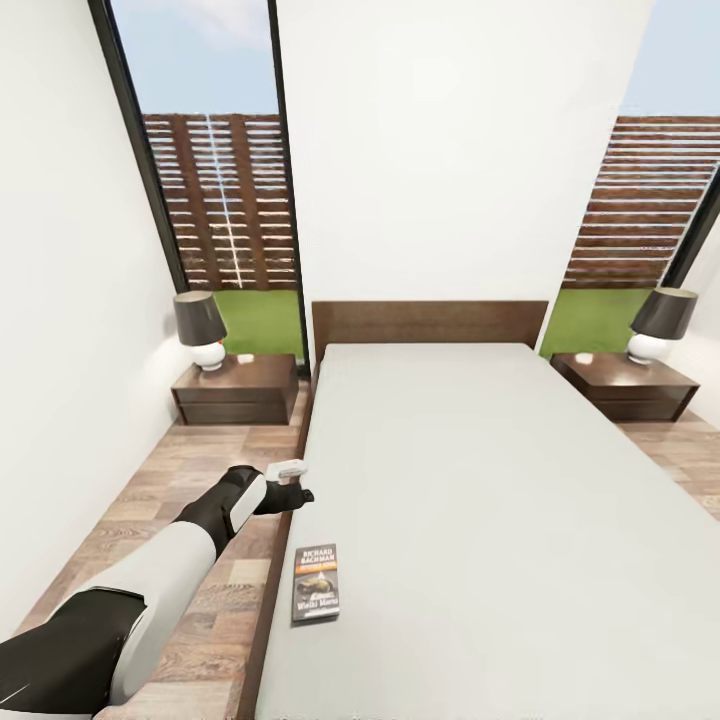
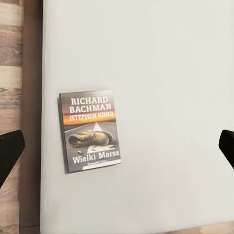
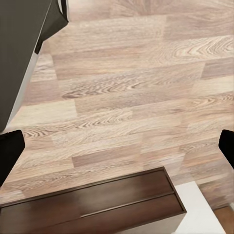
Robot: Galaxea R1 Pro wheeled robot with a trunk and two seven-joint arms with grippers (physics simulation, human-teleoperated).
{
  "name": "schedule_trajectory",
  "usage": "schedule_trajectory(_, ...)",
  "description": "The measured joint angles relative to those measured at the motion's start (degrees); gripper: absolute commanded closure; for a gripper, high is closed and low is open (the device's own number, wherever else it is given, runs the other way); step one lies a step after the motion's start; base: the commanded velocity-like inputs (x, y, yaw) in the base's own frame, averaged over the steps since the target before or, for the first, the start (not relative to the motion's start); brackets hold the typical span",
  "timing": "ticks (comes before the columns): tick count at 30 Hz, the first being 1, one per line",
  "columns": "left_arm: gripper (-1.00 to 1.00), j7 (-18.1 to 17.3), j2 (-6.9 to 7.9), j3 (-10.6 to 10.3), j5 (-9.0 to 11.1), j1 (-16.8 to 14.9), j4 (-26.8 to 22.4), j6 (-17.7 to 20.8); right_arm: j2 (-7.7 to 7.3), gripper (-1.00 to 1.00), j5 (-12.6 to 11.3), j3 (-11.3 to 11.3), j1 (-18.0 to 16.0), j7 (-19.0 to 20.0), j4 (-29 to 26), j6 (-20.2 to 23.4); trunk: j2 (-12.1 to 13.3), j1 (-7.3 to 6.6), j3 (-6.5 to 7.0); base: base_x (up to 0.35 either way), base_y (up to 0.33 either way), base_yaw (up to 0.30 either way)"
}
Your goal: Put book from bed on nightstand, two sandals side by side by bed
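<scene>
While the bed (image 1: 500, 500) fills the centre and lower right of the head view, two nightstands (image 1: 240, 388) (image 1: 625, 385) sit at its head, mid-left and mid-right, each bearing a lamp (image 1: 202, 330). Lower left, the left claw (image 1: 290, 482) hangs released above the mattress edge. Just below it the book (image 1: 316, 583) lies flat on the mattress. The right claw (image 3: 117, 146), fingertips spread wide, faces the plank floor (image 3: 131, 97).
</scene>
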Motion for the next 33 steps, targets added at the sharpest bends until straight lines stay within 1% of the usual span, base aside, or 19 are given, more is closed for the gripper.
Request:
schedule_trajectory(19, -1.0, 0.1, 0.02, -0.1, -0.1, 0.0, 0.0, -1.3, 0.15, -1.0, 0.0, 0.0, 0.1, 0.0, 0.0, 0.1, 0.0, 0.0, -1.79, 0.0, 0.0, 0.0)
schedule_trajectory(33, -1.0, 0.2, 0.07, -0.1, -0.1, 0.0, 0.0, -2.8, 0.67, -1.0, 0.0, 0.0, 0.1, 0.0, 0.0, 0.1, 0.0, 0.0, -3.11, 0.0, 0.0, 0.0)
